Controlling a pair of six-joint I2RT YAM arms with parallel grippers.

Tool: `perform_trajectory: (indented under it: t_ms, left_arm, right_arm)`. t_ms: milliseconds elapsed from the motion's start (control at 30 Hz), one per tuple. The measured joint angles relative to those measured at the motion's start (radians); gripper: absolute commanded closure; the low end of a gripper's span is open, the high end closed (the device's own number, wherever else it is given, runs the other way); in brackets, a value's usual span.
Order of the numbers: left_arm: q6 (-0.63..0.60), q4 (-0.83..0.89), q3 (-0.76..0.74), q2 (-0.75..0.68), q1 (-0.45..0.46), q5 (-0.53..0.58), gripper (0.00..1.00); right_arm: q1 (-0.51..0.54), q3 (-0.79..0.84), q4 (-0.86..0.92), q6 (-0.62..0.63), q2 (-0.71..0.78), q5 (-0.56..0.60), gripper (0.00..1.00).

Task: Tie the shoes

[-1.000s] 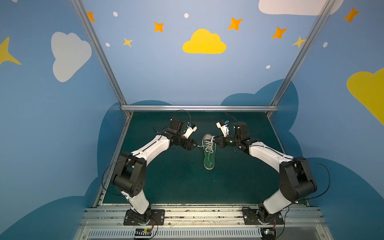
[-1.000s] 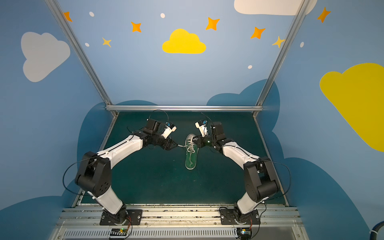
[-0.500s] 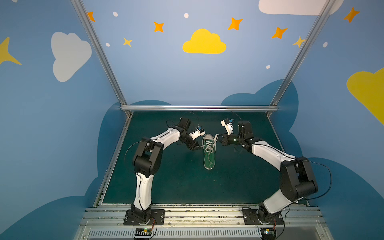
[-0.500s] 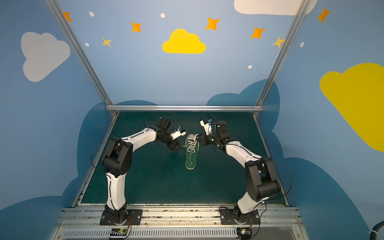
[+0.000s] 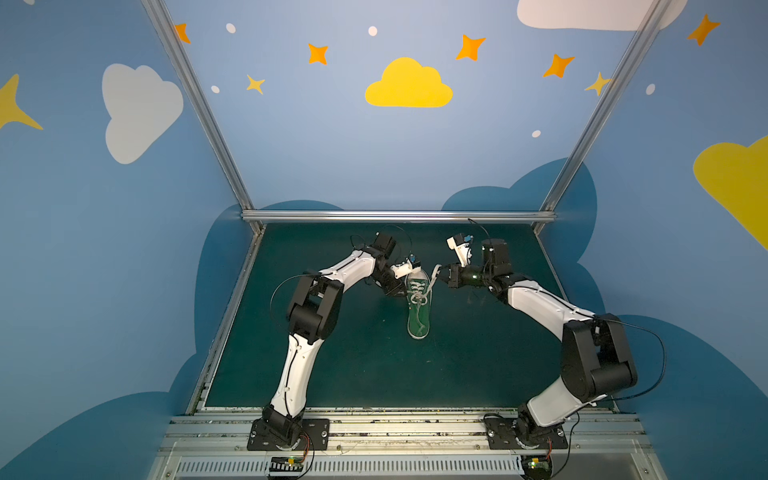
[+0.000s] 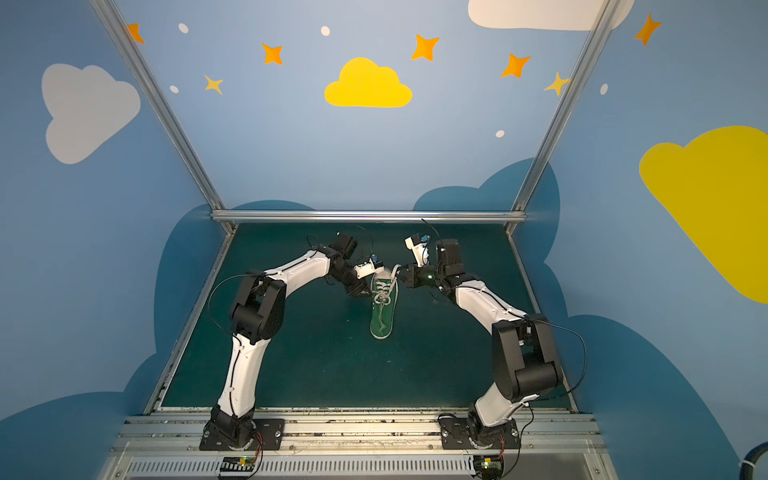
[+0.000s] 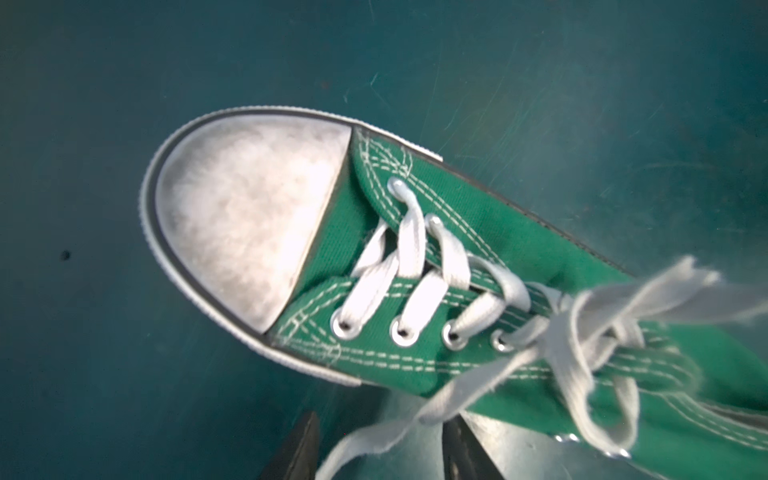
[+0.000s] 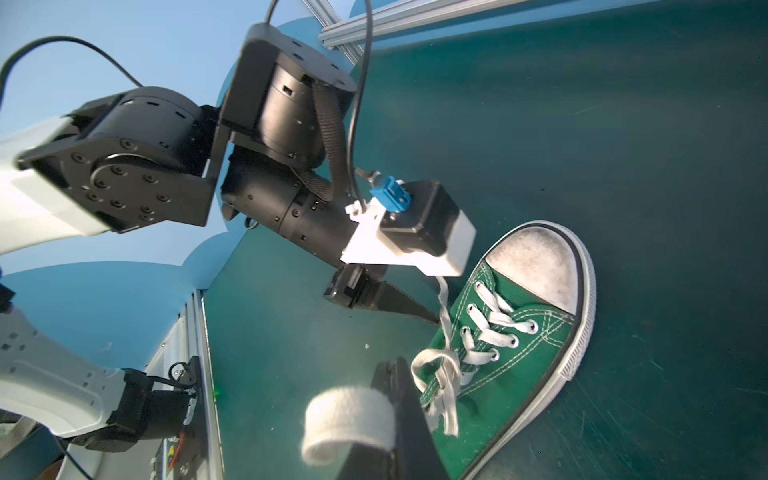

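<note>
While the small green canvas low-top sneaker with a white rubber toe cap (image 5: pixel 417 320) lies flat on the dark green mat (image 5: pixel 353 353) between the two sets of jaws, its white flat laces (image 7: pixel 409 245) are threaded through the metal eyelets (image 7: pixel 402 334) and crossed in a loose knot (image 5: pixel 419 297). The left gripper (image 7: pixel 378 451) sits just beside the sneaker's flank, jaws spread, with one lace end running through the gap. The right gripper (image 5: pixel 445 277), just beside the toe end, has its jaws pressed together on the other lace strand, which runs straight from the knot.
</note>
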State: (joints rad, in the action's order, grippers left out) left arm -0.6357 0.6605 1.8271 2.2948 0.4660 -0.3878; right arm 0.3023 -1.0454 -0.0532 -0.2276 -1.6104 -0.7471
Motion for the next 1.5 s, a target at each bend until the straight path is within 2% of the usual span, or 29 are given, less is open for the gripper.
perform_trajectory:
  t_ms: [267, 533, 767, 1000, 1333, 1500]
  left_arm:
    - [-0.016, 0.057, 0.037, 0.016, 0.008, 0.008, 0.83]
    - [-0.004, 0.040, -0.011, 0.013, 0.007, 0.006, 0.96]
    - [0.024, 0.022, -0.089, -0.042, 0.004, 0.021, 0.97]
    - [0.087, -0.005, -0.167, -0.174, -0.002, 0.088, 0.97]
    - [0.216, 0.028, -0.182, -0.307, -0.003, 0.275, 0.97]
    - [0.244, 0.064, -0.199, -0.360, 0.001, 0.309, 0.97]
  right_arm:
    - [-0.003, 0.000, -0.002, -0.005, -0.001, -0.017, 1.00]
    - [-0.006, 0.000, -0.002, -0.011, 0.001, -0.021, 1.00]
    - [-0.006, 0.022, 0.007, -0.017, 0.039, -0.016, 1.00]
    - [-0.006, 0.051, 0.014, -0.029, 0.111, 0.015, 1.00]
    - [-0.026, 0.098, 0.089, -0.039, 0.249, 0.140, 1.00]
    - [-0.056, 0.115, 0.149, -0.037, 0.309, 0.215, 1.00]
